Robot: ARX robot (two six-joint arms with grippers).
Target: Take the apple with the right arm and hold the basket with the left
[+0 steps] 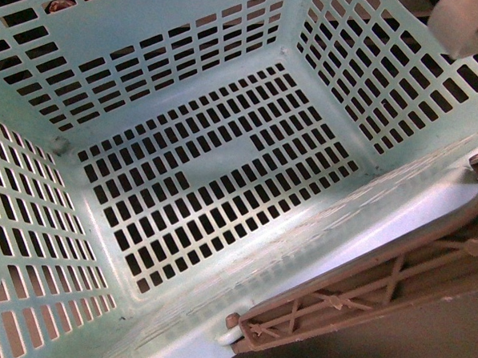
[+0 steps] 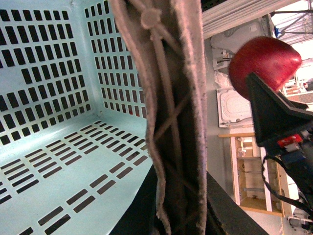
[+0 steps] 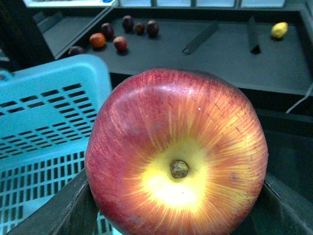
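Observation:
The pale mint-blue basket (image 1: 217,60) fills the front view, tilted, with nothing lying in it; its taupe handle (image 1: 373,288) lies along the near rim. My left gripper (image 2: 178,215) is shut on that ribbed handle (image 2: 166,98), which runs up between its dark jaws. My right gripper (image 3: 178,215) is shut on the red apple (image 3: 176,152), whose yellow stem dimple faces the camera. The apple also shows in the left wrist view (image 2: 264,61), held in the air just outside the basket's rim (image 3: 54,78). A pale part of the right arm (image 1: 459,15) shows at the front view's top right.
A dark tray table (image 3: 220,54) lies beyond the apple, with several small dark red and orange fruits (image 3: 115,34) at its far left and a yellow lemon (image 3: 279,30) at its far right. A wooden shelf (image 2: 249,171) and white equipment stand behind.

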